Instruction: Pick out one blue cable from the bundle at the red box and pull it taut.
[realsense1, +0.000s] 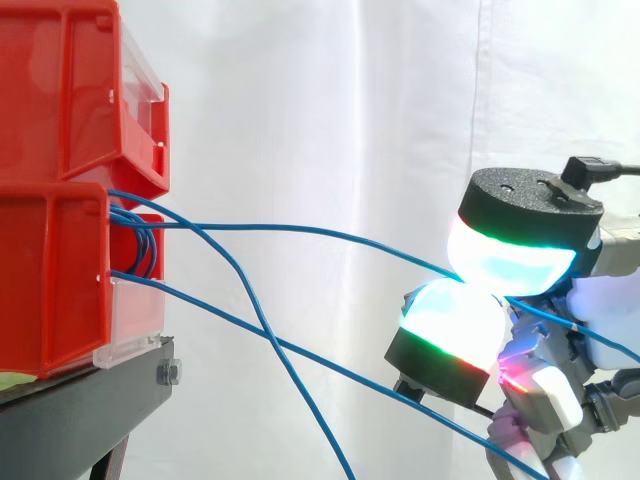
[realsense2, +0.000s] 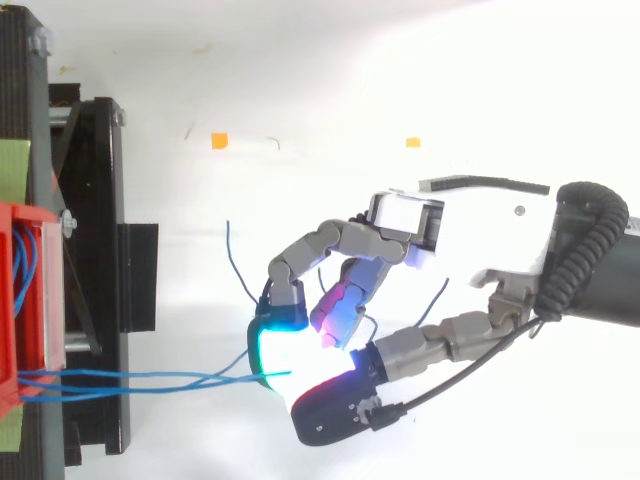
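Note:
Two stacked red bins (realsense1: 55, 280) stand at the left on a black stand (realsense1: 90, 395). A bundle of thin blue cables (realsense1: 135, 240) comes out of the lower bin's front. One blue cable (realsense1: 300, 229) runs almost level to the right, dipping gently into my hand (realsense1: 510, 255). The hand is shut on it, pinching it between a fingertip pad and the thumb pad (realsense1: 455, 320). From above, the hand (realsense2: 470, 230) reaches in from the right and the pinch lies by the cyan pad (realsense2: 270, 345). Two other blue cables (realsense1: 260, 320) hang slack, slanting down to the right.
A white curtain hangs behind. In the top view the stand's black frame (realsense2: 100, 250) runs along the left, and the red bin (realsense2: 20, 300) sits at the left edge. Two small orange marks (realsense2: 219, 141) lie on the white floor. Loose cable ends (realsense2: 236, 262) curl under the fingers.

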